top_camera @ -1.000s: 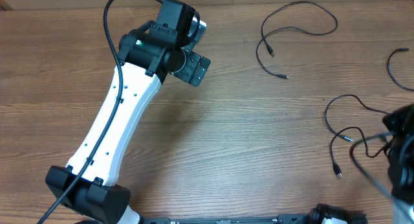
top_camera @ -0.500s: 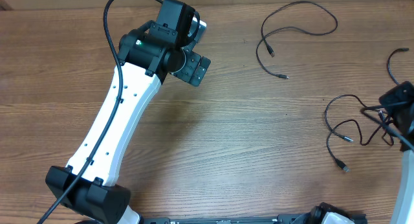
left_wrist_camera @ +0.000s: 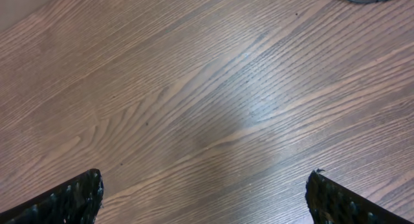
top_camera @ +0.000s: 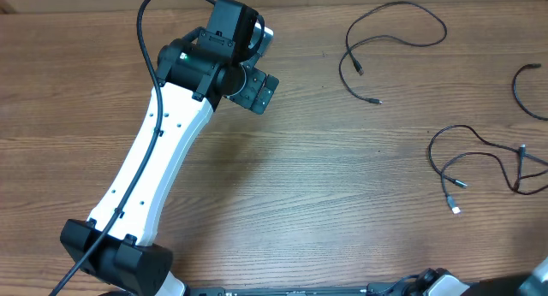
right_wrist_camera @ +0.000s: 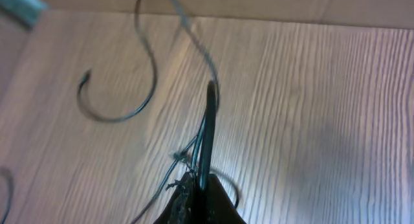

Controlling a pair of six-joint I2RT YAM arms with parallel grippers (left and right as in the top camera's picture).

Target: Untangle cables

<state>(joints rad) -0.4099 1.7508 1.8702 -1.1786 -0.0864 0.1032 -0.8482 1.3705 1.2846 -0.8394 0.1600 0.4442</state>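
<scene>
Grips thin black flexible cables (top_camera: 454, 127) in clenched right gripper (right_wrist_camera: 208, 101); limp, light, probably best pinched near a plug ahead of fingertips. Holds left gripper (left_wrist_camera: 207, 198) spread wide, empty.

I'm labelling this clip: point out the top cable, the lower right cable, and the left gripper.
Top cable (top_camera: 375, 101), overhead view, its lower plug end.
Lower right cable (top_camera: 455, 210), overhead view, its lowest plug end.
Left gripper (left_wrist_camera: 204, 198), left wrist view, midway between its open fingertips.
</scene>
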